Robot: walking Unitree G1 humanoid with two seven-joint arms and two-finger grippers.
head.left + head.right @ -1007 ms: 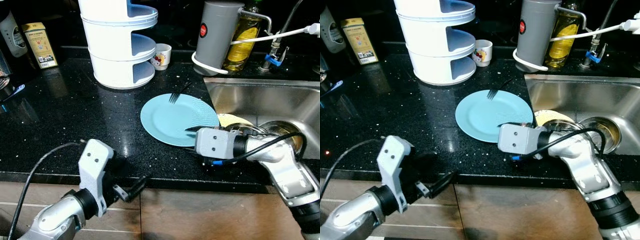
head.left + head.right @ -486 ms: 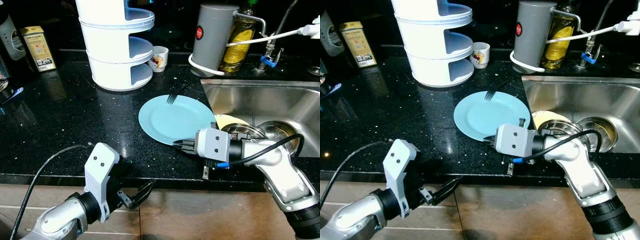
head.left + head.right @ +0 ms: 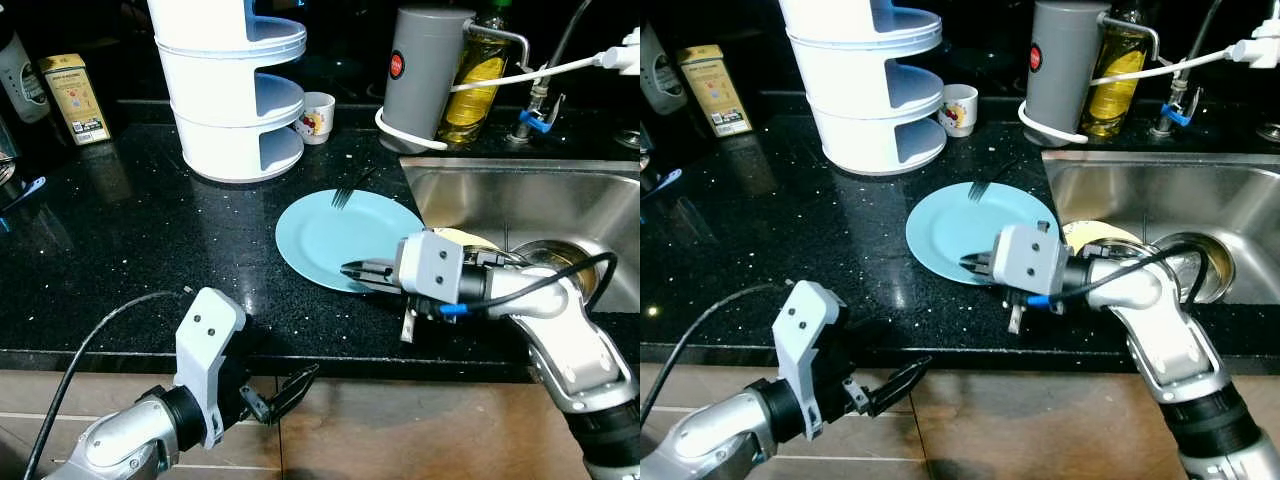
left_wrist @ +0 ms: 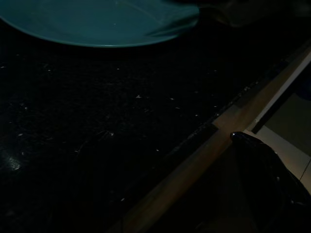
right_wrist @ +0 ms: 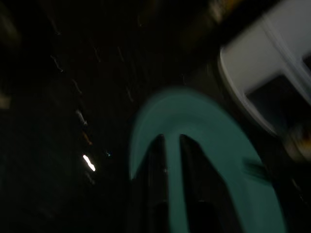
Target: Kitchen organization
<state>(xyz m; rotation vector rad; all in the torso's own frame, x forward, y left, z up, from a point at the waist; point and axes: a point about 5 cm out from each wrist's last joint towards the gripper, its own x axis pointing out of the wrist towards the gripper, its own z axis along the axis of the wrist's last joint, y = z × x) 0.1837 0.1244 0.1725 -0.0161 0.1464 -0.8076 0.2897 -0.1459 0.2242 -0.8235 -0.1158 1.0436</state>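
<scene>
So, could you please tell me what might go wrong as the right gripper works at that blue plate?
The right gripper is at the near rim of the blue plate, and a fork rests loose on the far rim; lifting or tilting may drop it. The sink lies close beside the plate, so a nudge could push the plate over its edge.

Yellow tin, back left corner of the counter: white label with print, too small to read.
Grey canister, back edge by the sink: round red sticker with white marks, illegible.
Small cup, back edge beside the white tiered rack: coloured picture, no words legible.
Readable text: none.
</scene>
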